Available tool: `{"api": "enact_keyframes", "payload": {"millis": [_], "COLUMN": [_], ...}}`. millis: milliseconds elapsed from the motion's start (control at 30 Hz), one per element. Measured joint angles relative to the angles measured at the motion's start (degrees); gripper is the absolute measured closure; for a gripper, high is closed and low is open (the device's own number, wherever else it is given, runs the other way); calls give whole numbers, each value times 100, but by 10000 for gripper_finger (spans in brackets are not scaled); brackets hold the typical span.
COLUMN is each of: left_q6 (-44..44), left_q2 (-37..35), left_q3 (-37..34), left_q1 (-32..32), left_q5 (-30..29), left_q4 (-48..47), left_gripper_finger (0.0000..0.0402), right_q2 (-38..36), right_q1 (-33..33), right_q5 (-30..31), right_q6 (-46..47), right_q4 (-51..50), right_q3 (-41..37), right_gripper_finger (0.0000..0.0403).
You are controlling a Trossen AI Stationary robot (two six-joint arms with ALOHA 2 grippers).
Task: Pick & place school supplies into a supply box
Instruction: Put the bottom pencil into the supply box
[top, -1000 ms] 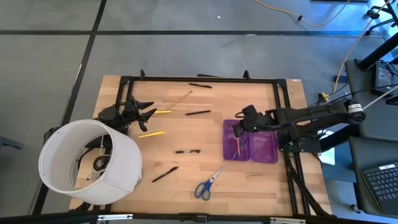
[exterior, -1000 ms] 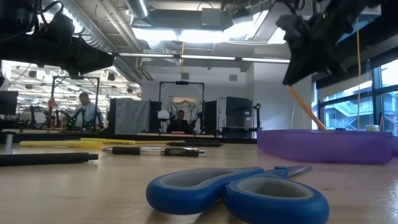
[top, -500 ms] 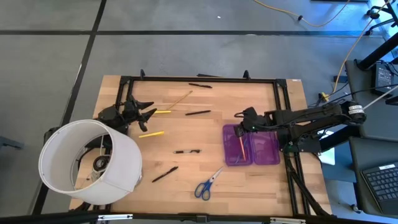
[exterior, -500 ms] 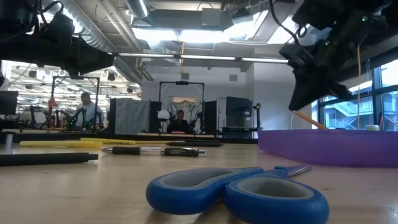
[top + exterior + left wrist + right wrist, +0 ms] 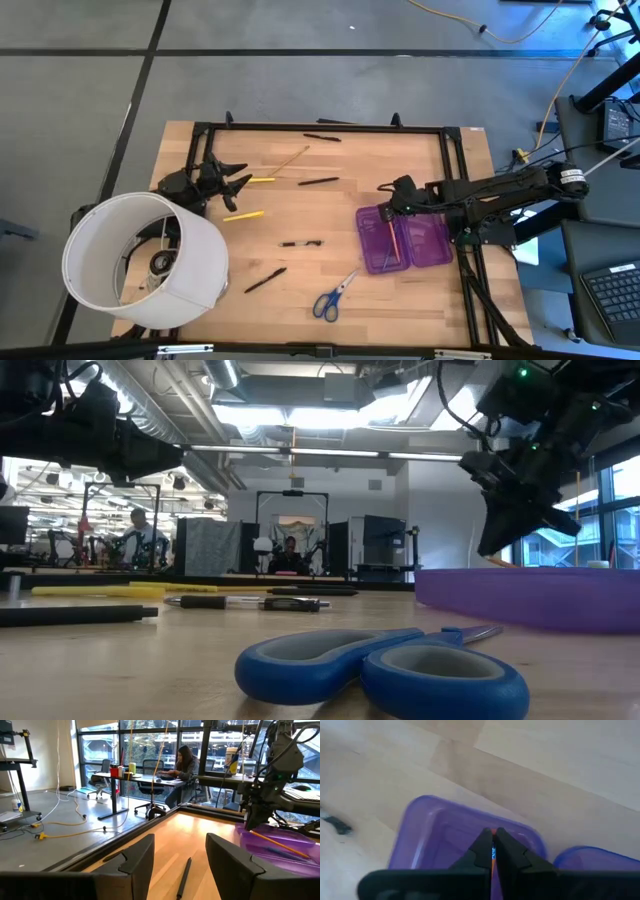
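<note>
The purple supply box [image 5: 428,245] lies open at the table's right, skewed to the table edges; the low view shows its wall [image 5: 530,596]. My right gripper [image 5: 396,207] stands over the box's far left corner, shut on an orange pencil [image 5: 392,240] that slants down into the box. My left gripper [image 5: 236,185] waits open at the table's left. Yellow pencils [image 5: 262,180] [image 5: 243,215], black pens [image 5: 318,182] [image 5: 300,243] [image 5: 265,280] and blue-handled scissors [image 5: 335,295] lie flat on the wood. My right gripper pinches the orange pencil at its upper, far end [image 5: 492,834] between the two fingers. It comes from above, slanting from the table's right. The pencil [image 5: 277,845] tilts down from the fingers into the box, and its lower end [image 5: 397,261] reaches the box's near part.
A big white lampshade-like cylinder [image 5: 145,260] fills the table's near left corner. A pale pencil [image 5: 290,158] and a black pen [image 5: 322,137] lie near the far edge. A dark frame [image 5: 320,127] borders the table. People sit in the room beyond.
My right gripper has gone down and a little toward the table's right, still shut on the pencil. The pencil has tipped from steep to a gentler slant into the box. The box has turned slightly and slid toward the near edge.
</note>
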Motion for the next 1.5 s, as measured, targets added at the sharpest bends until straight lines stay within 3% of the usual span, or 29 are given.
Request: {"api": "enact_keyframes", "payload": {"millis": [600, 900, 1500], "left_q6": [2, 2, 2], "left_q2": [-1, -1, 0], "left_q3": [0, 0, 0], "left_q1": [0, 0, -2], "left_q5": [-20, -20, -20], "left_q4": [0, 0, 0], "left_gripper_finger": [230, 230, 231], "right_q2": [2, 2, 4], "right_q1": [2, 2, 3], "right_q5": [-71, -40, -235], "right_q6": [84, 632, 1410], "right_q4": [40, 41, 1048], "right_q3": [-237, -239, -242], "right_gripper_finger": [389, 389, 389]}}
